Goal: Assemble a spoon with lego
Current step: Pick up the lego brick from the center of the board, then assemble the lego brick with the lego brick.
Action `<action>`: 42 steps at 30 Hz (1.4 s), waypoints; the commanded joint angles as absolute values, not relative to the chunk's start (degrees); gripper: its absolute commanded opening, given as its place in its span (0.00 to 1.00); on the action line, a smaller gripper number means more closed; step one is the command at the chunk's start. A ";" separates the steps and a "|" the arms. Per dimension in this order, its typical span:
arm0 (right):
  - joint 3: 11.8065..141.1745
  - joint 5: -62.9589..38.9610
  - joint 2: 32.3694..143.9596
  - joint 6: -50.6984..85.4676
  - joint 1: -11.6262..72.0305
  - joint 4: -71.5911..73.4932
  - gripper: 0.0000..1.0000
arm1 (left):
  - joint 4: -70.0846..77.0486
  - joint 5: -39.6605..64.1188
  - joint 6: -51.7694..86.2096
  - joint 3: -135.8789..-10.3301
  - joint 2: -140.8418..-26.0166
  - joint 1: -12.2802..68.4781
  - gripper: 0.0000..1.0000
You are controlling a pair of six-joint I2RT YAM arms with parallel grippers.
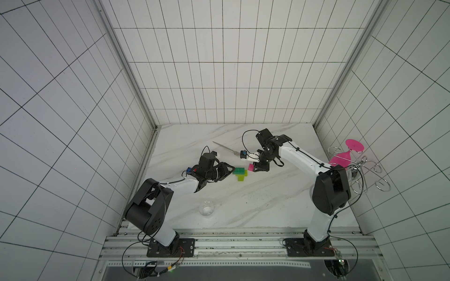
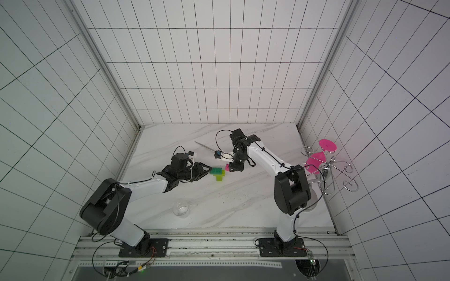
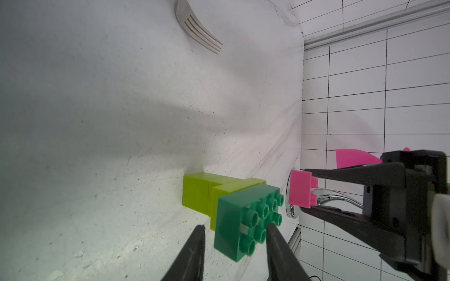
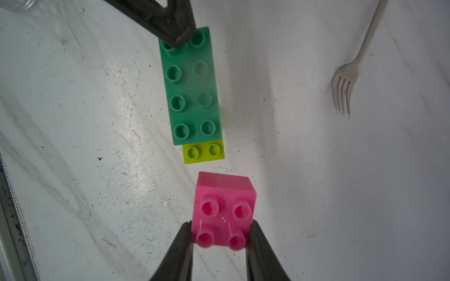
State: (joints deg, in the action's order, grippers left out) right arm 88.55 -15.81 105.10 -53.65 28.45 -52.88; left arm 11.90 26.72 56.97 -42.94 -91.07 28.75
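The spoon's lego stands upright on the marble table: a lime green stem and crossbar (image 1: pixel 241 178) (image 4: pixel 203 152) with a dark green brick (image 1: pixel 239 170) (image 4: pixel 192 92) pressed on top, studs up. My left gripper (image 3: pixel 235 227) straddles that brick's end. One finger lies on the studs, and a thin gap shows at the other, so it is open. My right gripper (image 4: pixel 221 223) is shut on a pink brick (image 4: pixel 224 204) (image 3: pixel 300 188). The pink brick hangs just short of the crossbar's bare lime studs and does not touch them.
A silver fork (image 1: pixel 224 147) (image 4: pixel 345 80) lies behind the bricks. A clear glass cup (image 1: pixel 207 208) stands nearer the front. At the right wall a wire rack (image 1: pixel 365 170) carries a pink glass (image 1: pixel 341 158).
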 commanded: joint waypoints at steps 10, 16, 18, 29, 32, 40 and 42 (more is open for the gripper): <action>91.40 -13.63 108.55 -57.11 31.44 -54.63 0.10 | 14.46 28.04 56.79 -44.91 -93.21 28.98 0.30; 92.88 -13.85 110.14 -58.53 31.81 -56.47 0.10 | 14.56 28.23 56.52 -45.24 -94.14 29.49 0.27; 93.04 -13.00 110.59 -58.77 32.16 -56.54 0.10 | 14.43 28.22 56.28 -45.35 -94.38 29.58 0.26; 95.36 -6.80 114.05 -60.63 34.96 -60.01 0.09 | 9.70 26.52 52.67 -47.73 -94.15 30.82 0.26; 96.88 -4.80 115.38 -60.39 35.75 -61.22 0.08 | 7.47 25.03 50.95 -48.51 -93.52 31.59 0.26; 99.72 -3.10 116.80 -59.77 37.48 -63.60 0.06 | 6.24 23.65 49.72 -48.60 -93.25 31.75 0.27; 100.86 -3.10 117.22 -59.69 37.92 -64.86 0.06 | 6.16 23.64 49.52 -48.52 -93.25 31.82 0.27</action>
State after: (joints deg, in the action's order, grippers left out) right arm 99.31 -2.11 114.19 -59.44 36.10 -62.61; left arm 7.77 23.53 51.11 -47.57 -93.49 30.87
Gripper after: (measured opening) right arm 0.326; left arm 0.267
